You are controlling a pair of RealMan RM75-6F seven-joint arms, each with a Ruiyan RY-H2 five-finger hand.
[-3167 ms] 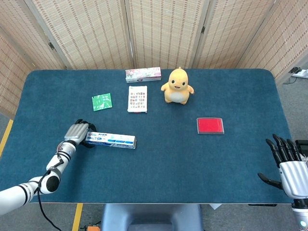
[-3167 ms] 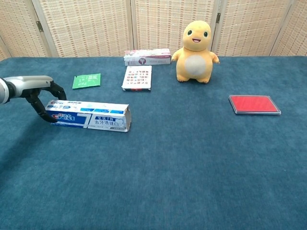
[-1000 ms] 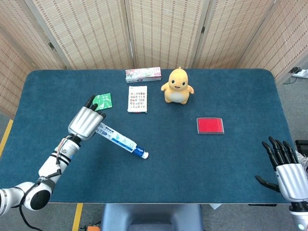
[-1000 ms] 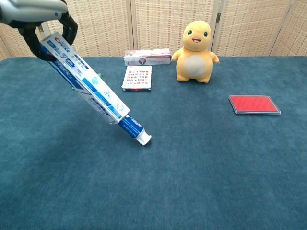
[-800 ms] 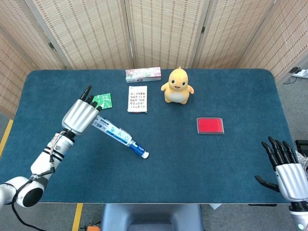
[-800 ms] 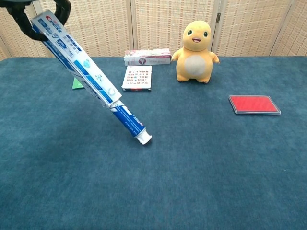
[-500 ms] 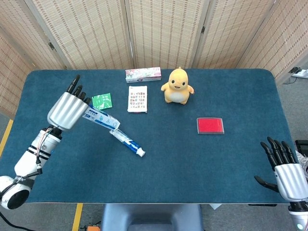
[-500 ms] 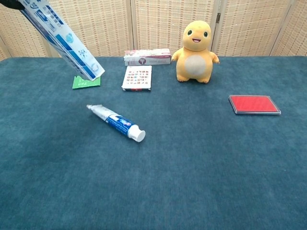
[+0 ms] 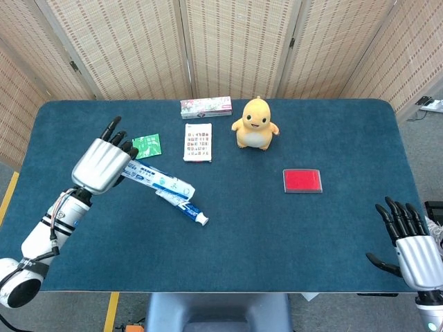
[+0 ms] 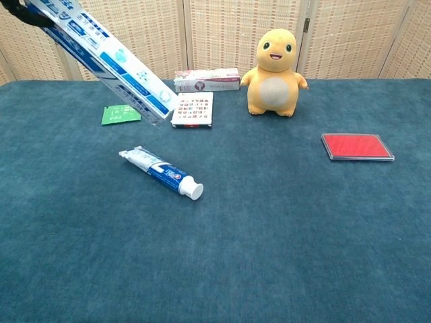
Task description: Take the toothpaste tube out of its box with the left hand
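The blue-and-white toothpaste tube with a white cap (image 10: 162, 173) lies bare on the dark blue carpeted surface (image 10: 283, 229), cap toward the robot, fully clear of its long blue-and-white cardboard box (image 10: 108, 59). The left hand (image 9: 102, 165) holds that empty box aloft by its far end, tilted so the open mouth hangs above and just behind the tube; the grip itself is cut off in the chest view, so how firmly the fingers clamp is hard to judge.

From here the likeliest trouble is the box: if it is lowered carelessly it could land on the tube and knock or roll it, or a slack grip could let it drop. The tube looks unlikely to travel far on the carpet.

Half a second ago the box pointed more steeply down with its mouth near the small green packet (image 10: 122, 113); it has since swung flatter and toward the middle. The tube has barely shifted.

The right hand (image 9: 411, 247) hangs spread and empty at the near right edge.
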